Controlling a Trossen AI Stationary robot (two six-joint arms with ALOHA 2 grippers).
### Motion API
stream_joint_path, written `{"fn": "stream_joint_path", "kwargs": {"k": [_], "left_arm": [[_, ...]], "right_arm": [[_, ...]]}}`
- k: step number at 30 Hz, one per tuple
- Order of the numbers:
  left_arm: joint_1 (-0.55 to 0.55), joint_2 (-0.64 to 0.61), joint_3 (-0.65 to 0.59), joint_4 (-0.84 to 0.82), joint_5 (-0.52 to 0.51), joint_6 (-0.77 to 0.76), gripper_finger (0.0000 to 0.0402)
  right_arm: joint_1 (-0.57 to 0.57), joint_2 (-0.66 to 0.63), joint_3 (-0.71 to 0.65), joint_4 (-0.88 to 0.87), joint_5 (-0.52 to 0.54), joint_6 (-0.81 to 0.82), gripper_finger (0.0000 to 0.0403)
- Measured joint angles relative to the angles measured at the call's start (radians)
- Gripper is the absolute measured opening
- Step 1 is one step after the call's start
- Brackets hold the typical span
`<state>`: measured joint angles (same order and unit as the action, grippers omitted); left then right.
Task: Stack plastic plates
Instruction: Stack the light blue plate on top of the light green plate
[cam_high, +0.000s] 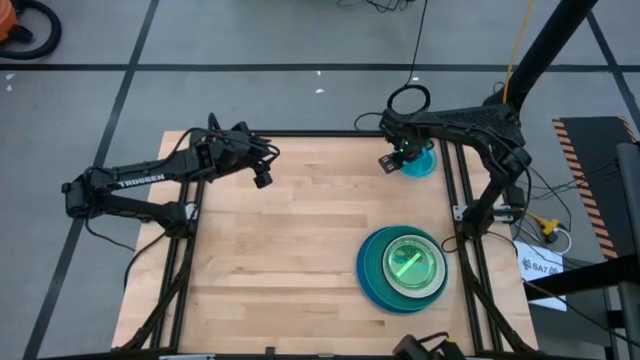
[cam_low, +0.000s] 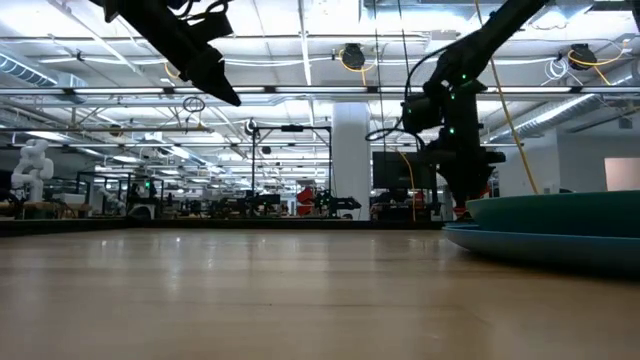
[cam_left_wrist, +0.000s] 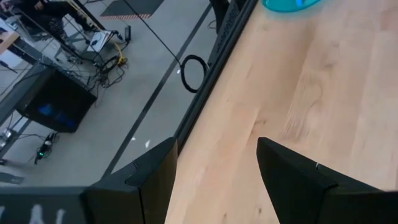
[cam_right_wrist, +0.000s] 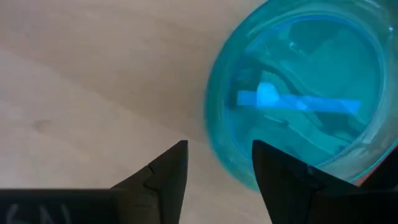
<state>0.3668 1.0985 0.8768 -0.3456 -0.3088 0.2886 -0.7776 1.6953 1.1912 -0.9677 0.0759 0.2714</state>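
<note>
A translucent cyan plate (cam_high: 419, 161) lies flat on the table near its far right corner. It fills much of the right wrist view (cam_right_wrist: 305, 87). My right gripper (cam_high: 394, 158) points down over the plate's left rim, open; one finger is above the rim and the other above bare wood (cam_right_wrist: 217, 168). A stack (cam_high: 402, 268) rests on the right half of the table: a large blue plate at the bottom, a teal one on it and a lime green one on top. My left gripper (cam_high: 262, 176) hangs open, high over the far left of the table (cam_left_wrist: 214, 174).
Bare wood stretches between the two arms and across the table's near left part (cam_high: 270, 260). In the low view the stack's rim (cam_low: 560, 225) fills the right side. The black frame rail (cam_high: 452, 200) runs along the table's right edge beside the cyan plate.
</note>
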Motion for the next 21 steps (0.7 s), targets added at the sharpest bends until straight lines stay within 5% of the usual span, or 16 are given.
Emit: {"fn": "stream_joint_path", "kwargs": {"k": [21], "left_arm": [[0.008,0.0,0.0,-0.002,0.0,0.0,0.0228]], "right_arm": [[-0.054,0.124,0.0,0.058,0.002,-0.053,0.0171]]}}
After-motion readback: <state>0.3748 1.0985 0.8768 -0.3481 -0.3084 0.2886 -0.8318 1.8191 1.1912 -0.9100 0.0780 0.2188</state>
